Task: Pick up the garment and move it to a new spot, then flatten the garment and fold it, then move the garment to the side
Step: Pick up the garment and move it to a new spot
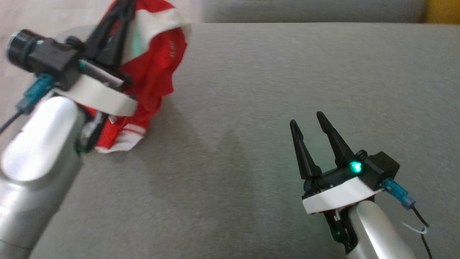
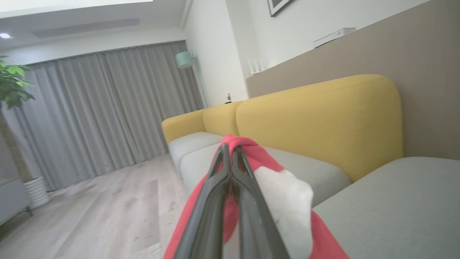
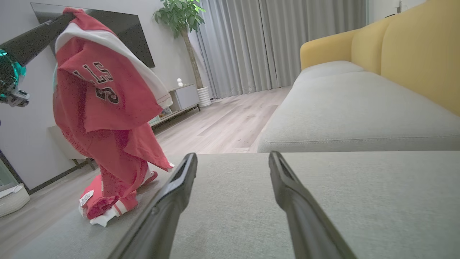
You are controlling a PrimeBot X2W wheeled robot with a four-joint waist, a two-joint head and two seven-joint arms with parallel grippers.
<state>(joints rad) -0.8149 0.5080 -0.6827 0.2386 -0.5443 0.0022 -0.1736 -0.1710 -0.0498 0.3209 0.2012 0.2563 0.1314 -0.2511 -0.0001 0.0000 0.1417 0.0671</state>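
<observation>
Red cloth with white trim and black lettering: the garment [image 3: 104, 118] hangs bunched from the left gripper [image 2: 230, 151]. That claw's two dark fingers are pinched together on a fold at the top of the bundle. The rest drapes straight down beneath the fingertips, and the lowest hem is heaped on the grey cushion [image 1: 269, 90] under that claw, near the cushion's edge. The right gripper [image 1: 306, 118] sits low over the cushion, well apart from the cloth, fingers spread with nothing between them. The fabric looks light, limp and thin; it collapses into folds and will not hold any shape. One pinch carries it, but it will swing and drag, and the layers may slide out of a shallow grip. Likely better holds for flattening are the white-banded edge or a shoulder seam, one claw at each end. Which edge is collar or sleeve cannot be told here.
</observation>
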